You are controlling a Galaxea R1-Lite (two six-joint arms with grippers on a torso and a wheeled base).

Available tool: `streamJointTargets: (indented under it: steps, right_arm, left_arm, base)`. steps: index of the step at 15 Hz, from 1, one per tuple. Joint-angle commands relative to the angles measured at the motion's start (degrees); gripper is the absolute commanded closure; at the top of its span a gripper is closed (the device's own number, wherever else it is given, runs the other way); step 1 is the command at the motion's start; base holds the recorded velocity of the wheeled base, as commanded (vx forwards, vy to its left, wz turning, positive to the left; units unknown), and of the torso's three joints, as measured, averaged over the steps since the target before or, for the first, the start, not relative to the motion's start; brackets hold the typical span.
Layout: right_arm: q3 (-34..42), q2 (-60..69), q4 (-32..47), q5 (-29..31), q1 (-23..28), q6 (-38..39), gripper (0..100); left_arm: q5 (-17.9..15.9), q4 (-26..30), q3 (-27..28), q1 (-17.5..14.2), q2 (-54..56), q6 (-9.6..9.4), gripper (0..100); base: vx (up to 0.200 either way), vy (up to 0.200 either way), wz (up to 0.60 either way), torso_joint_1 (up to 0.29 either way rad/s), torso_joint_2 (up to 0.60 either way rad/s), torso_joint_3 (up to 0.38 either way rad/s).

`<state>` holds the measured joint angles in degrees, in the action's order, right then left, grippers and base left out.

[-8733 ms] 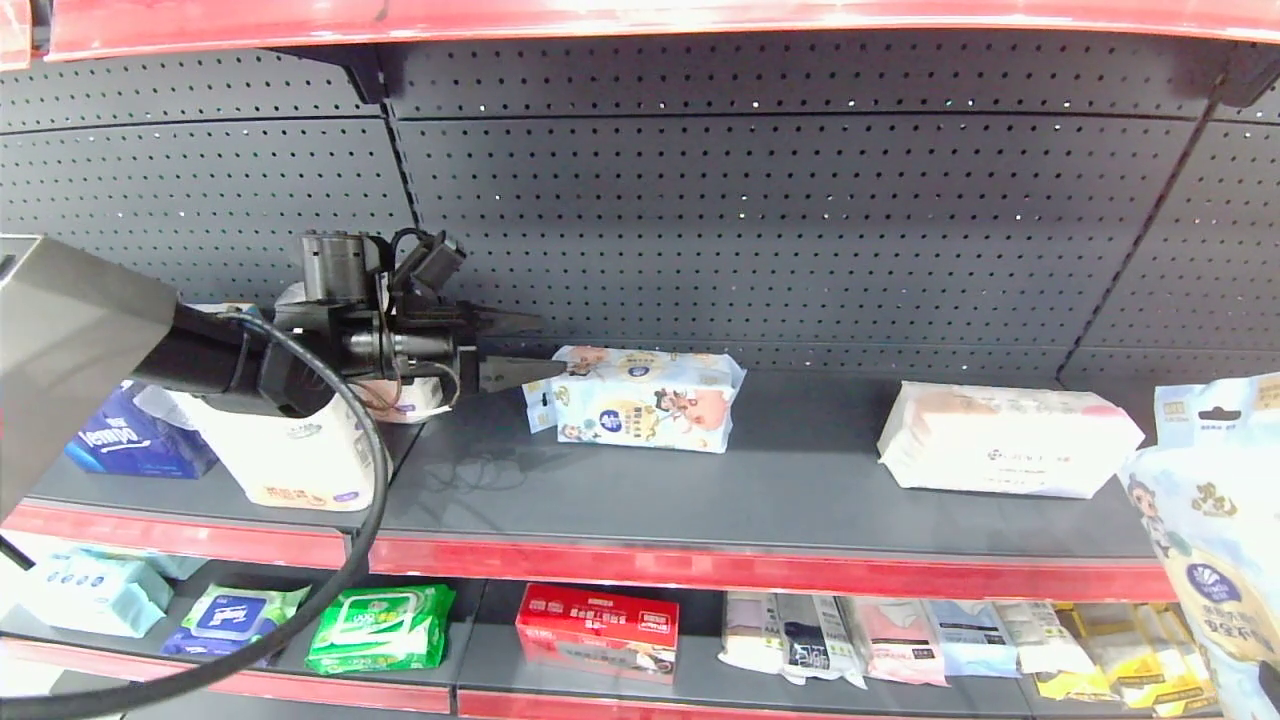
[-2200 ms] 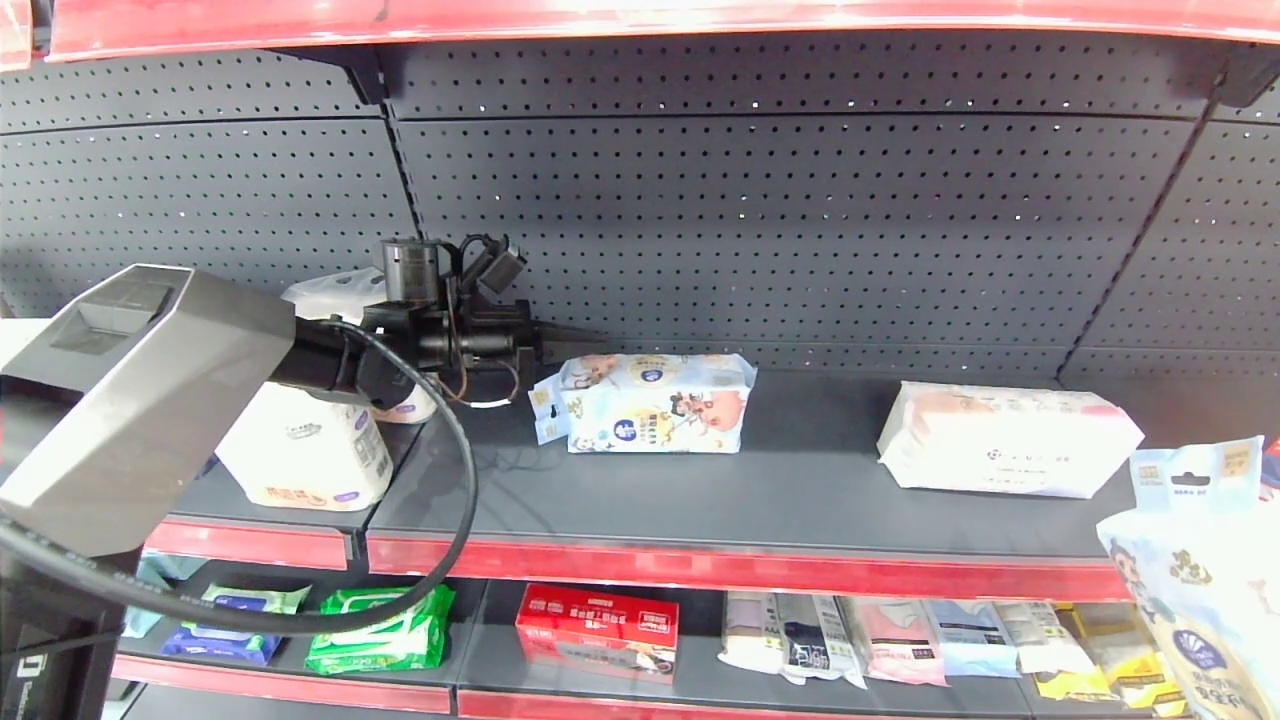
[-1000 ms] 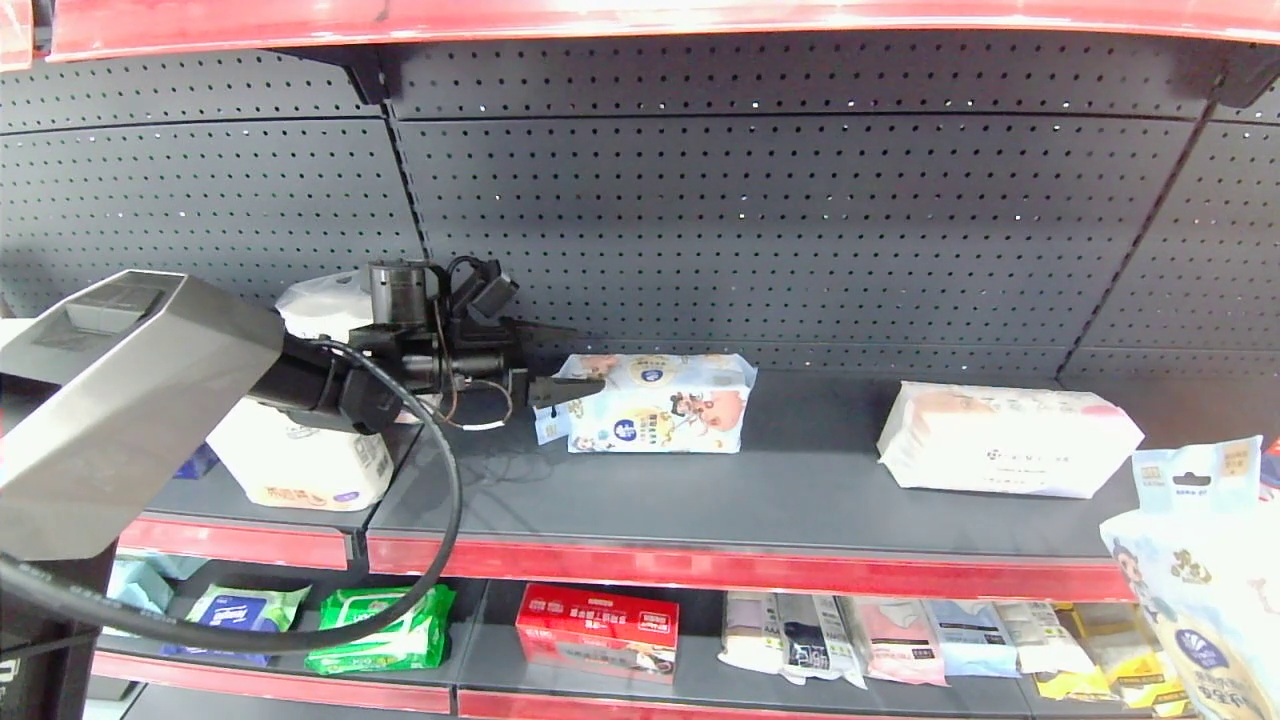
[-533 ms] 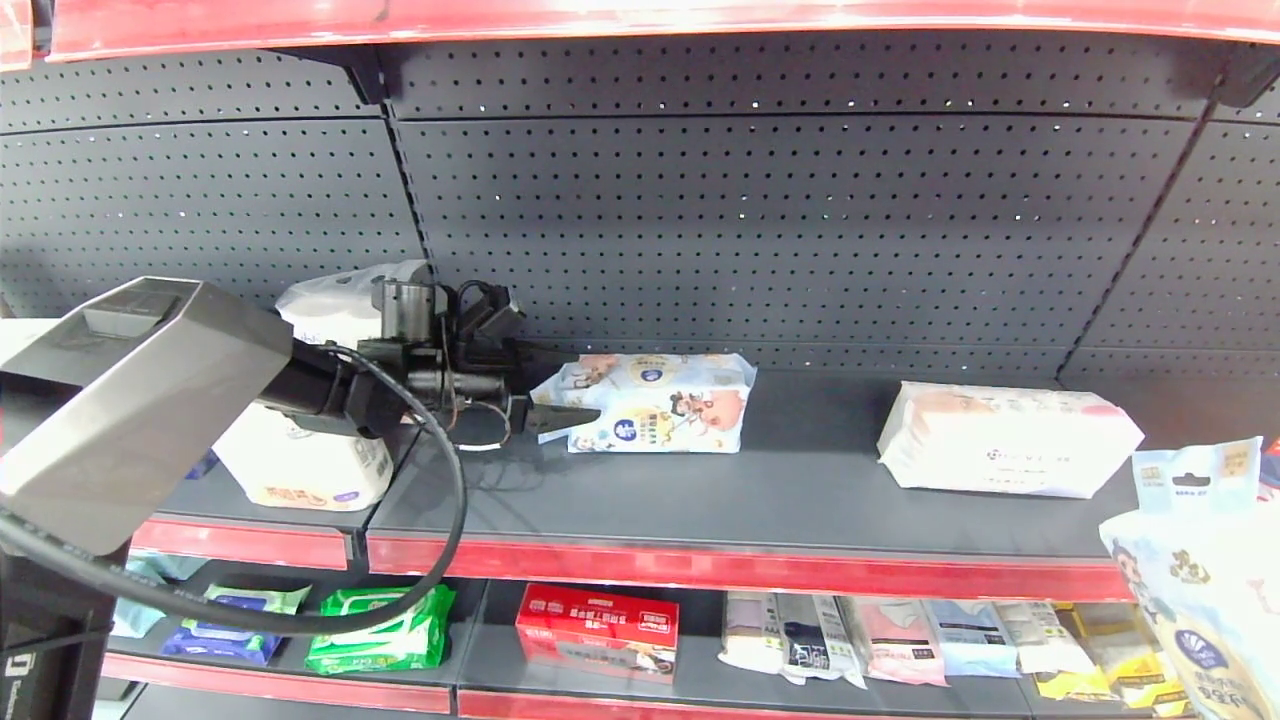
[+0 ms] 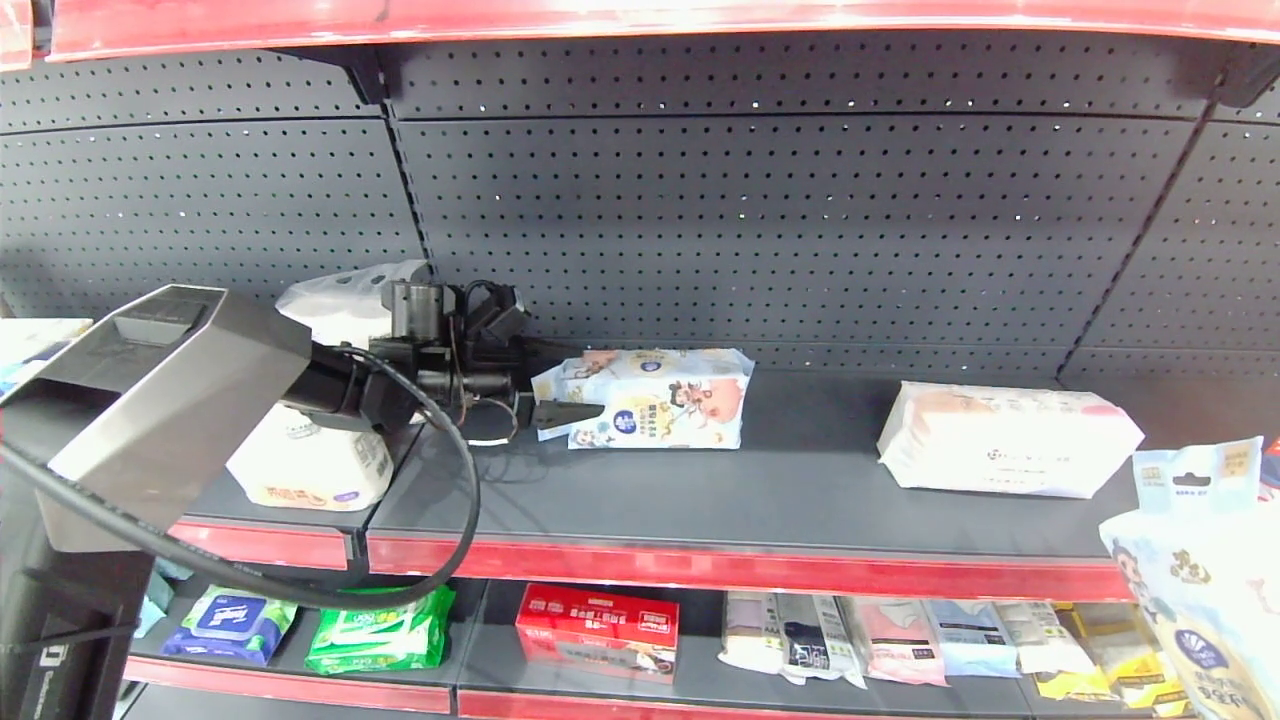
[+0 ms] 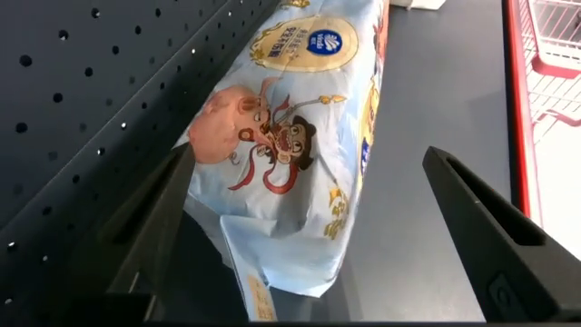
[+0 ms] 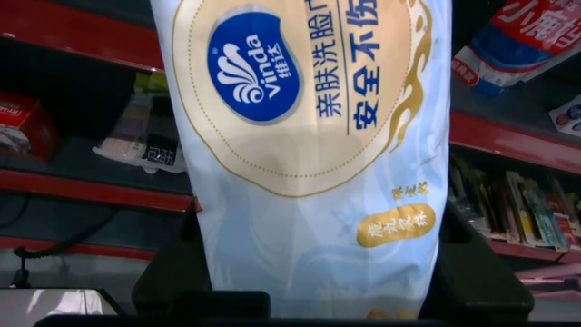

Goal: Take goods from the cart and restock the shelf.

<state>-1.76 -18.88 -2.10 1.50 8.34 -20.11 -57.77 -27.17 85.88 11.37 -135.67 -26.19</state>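
Lowered slightly within the last second: left gripper (image 5: 568, 385).
Head view: cartoon-printed pack (image 5: 655, 398) lying on shelf (image 5: 760, 500), near end between wide-spread fingers.
Left wrist view: fingers flank that end.
Right wrist view: right gripper (image 7: 318, 272) clamping upright white pack (image 7: 309, 136).

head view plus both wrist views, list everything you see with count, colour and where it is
shelf: one, dark grey, red edge, mid height
cartoon pack: one, pale blue and white, on shelf, left of centre
flat pack: one, white, on shelf, right
roll pack: one, white, shelf's left section
wrapped bundle: one, white, behind roll pack
blue pack: one, lower shelf, left
green pack: one, beside blue pack
red box: one, lower shelf, centre
pale packs: several, mixed, lower shelf, right
bag: one, white and gold, in right gripper
left gripper: open, straddling cartoon pack's end
right gripper: shut on bag
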Motion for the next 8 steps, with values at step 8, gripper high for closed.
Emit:
streamJointTargets:
  steps: [8]
  right_arm:
    - [0.0, -0.36, -0.01, -0.01, 0.01, -0.01, 100]
  left_arm:
    - [0.55, 0.37, 1.74, -0.12, 0.23, 0.78, 0]
  base:
    - [0.0, 0.0, 0.0, 0.0, 0.0, 0.0]
